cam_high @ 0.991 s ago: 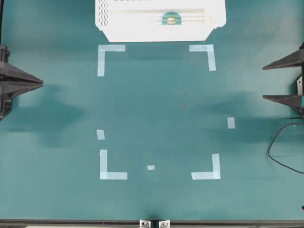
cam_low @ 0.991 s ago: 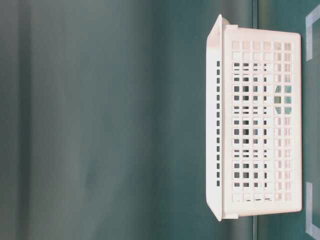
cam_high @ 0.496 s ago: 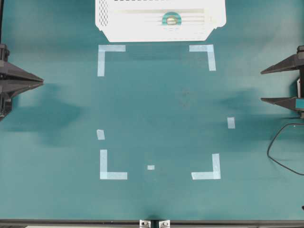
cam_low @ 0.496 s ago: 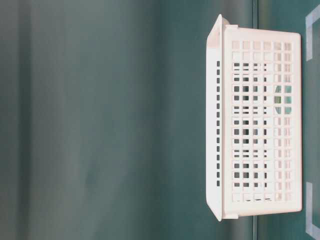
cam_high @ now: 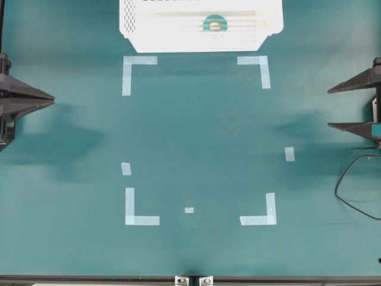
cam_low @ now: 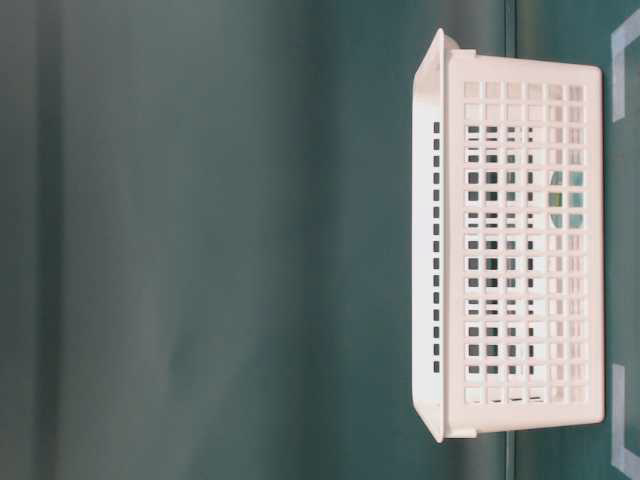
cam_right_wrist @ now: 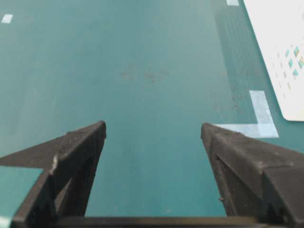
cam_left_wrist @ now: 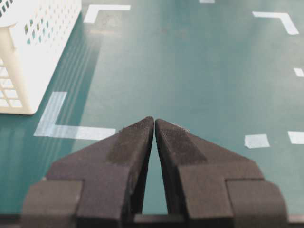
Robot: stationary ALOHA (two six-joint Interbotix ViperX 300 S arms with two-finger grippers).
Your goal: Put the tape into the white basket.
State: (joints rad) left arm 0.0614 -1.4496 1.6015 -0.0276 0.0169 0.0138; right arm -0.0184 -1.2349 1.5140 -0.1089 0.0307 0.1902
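The tape [cam_high: 215, 24] is seen lying inside the white basket [cam_high: 137, 40], so the task is judged complete. Well away from the basket, the left gripper [cam_left_wrist: 154, 124] is pressed together and empty, and the right gripper [cam_right_wrist: 152, 130] is spread. Only the overhead view shows the roll plainly; through the basket's perforations at table level, just a turquoise hint [cam_low: 556, 198] is glimpsed.

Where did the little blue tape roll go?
In the overhead view, the tape lies inside the white basket at the table's top edge, slightly right of middle.
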